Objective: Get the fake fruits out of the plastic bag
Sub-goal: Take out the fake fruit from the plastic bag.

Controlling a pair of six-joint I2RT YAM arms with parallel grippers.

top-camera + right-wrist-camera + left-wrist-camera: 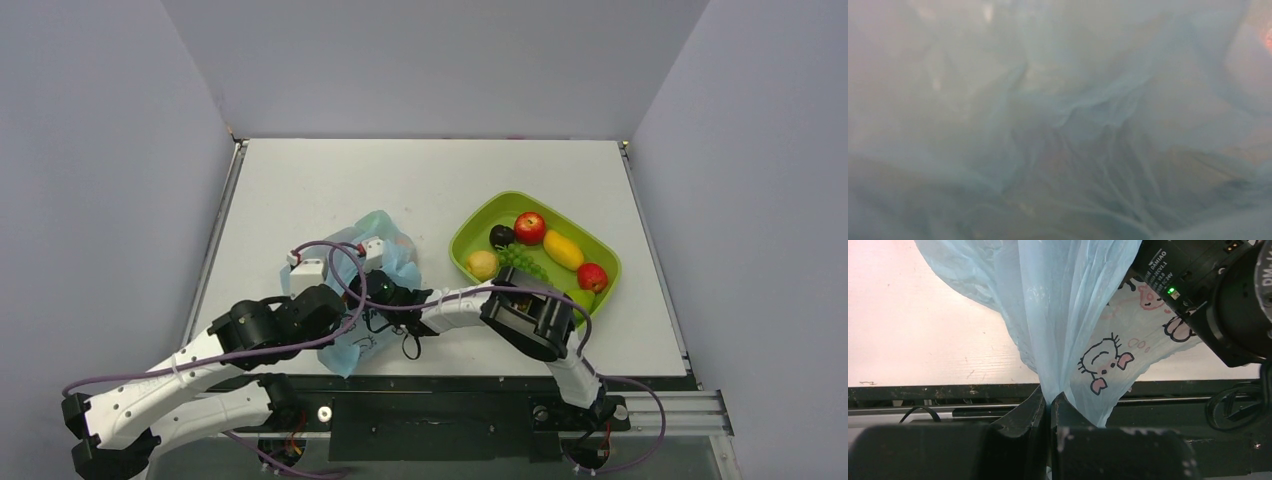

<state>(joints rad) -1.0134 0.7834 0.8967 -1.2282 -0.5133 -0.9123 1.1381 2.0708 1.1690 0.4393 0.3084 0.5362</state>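
Note:
The light-blue plastic bag [385, 240] with cartoon print lies at the table's front centre-left. My left gripper [1050, 399] is shut on a bunched fold of the bag [1063, 305] near the table's front edge. My right gripper [385, 293] reaches from the right into the bag, and its fingers are hidden by the film. The right wrist view is filled with blurred bag film [1058, 120]. The fake fruits are hidden inside the bag; only a faint orange-red glow [1267, 40] shows through the film.
A green tray [480, 215] at the right holds a red apple [529, 227], yellow mango [562, 250], lemon [482, 264], dark plum [501, 235], green grapes [523, 262] and a dark red fruit [592, 276]. The right arm's body [1218, 300] is close beside the bag.

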